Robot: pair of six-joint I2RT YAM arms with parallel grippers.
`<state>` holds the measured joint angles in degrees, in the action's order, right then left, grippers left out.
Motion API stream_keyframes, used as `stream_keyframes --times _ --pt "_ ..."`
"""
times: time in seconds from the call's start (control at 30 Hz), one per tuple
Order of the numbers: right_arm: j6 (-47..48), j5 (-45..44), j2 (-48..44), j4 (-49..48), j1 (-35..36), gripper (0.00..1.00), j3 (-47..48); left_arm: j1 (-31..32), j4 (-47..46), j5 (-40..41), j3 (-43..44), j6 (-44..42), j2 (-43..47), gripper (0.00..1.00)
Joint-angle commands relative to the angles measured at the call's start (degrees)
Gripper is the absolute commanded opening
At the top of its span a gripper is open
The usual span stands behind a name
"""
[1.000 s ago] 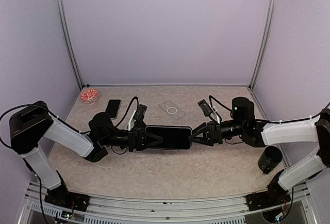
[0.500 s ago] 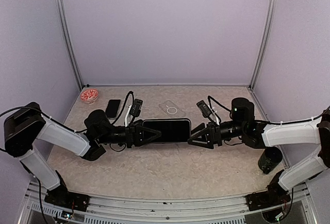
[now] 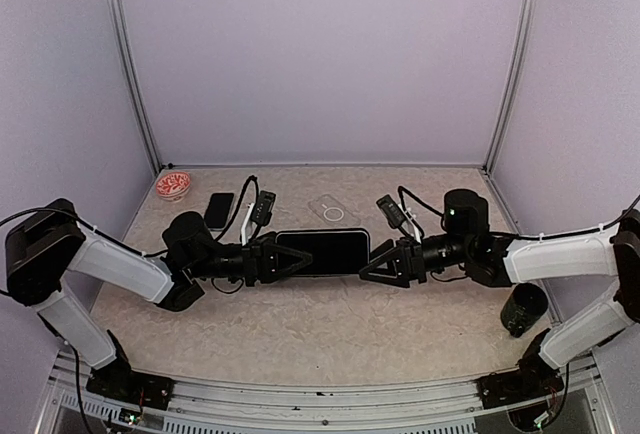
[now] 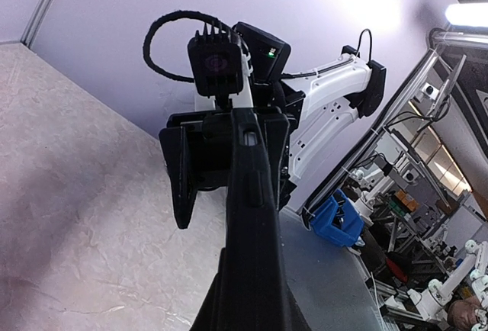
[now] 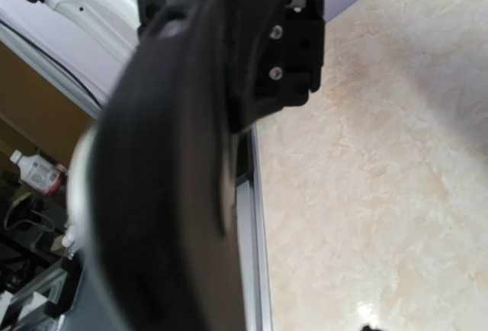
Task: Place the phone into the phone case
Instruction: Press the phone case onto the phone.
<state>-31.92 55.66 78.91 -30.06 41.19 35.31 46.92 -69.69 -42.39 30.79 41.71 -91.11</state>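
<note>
My left gripper is shut on the left end of a black phone and holds it level above the table. In the left wrist view the phone runs edge-on from my fingers toward the right gripper, whose jaws stand apart around the phone's far end. My right gripper is open at the phone's right end, slightly nearer than it. The phone fills the left of the right wrist view as a blurred dark mass. The clear phone case lies flat on the table behind the phone.
A second, smaller black phone and a red patterned bowl lie at the back left. A dark green cylinder lies near the right arm's base. Frame posts stand at the back corners.
The right gripper has let go of the phone's right end and opened. The left gripper has carried the phone a little toward the back.
</note>
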Motion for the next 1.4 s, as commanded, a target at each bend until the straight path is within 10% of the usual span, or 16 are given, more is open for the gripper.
stream_keyframes --times 0.0,1.07,1.37 --pt "-0.78 0.55 1.68 -1.58 0.49 0.59 2.02 -0.16 -2.65 0.24 -0.02 -1.28 1.34 0.00" --pt "-2.40 1.87 3.10 -6.31 0.60 0.16 -0.67 0.01 -7.00 0.63 -1.17 0.86 -3.37 0.00" --pt "-2.08 0.64 2.22 -5.76 0.57 0.00 -1.03 0.11 -6.97 0.70 -1.25 1.07 -3.23 0.19"
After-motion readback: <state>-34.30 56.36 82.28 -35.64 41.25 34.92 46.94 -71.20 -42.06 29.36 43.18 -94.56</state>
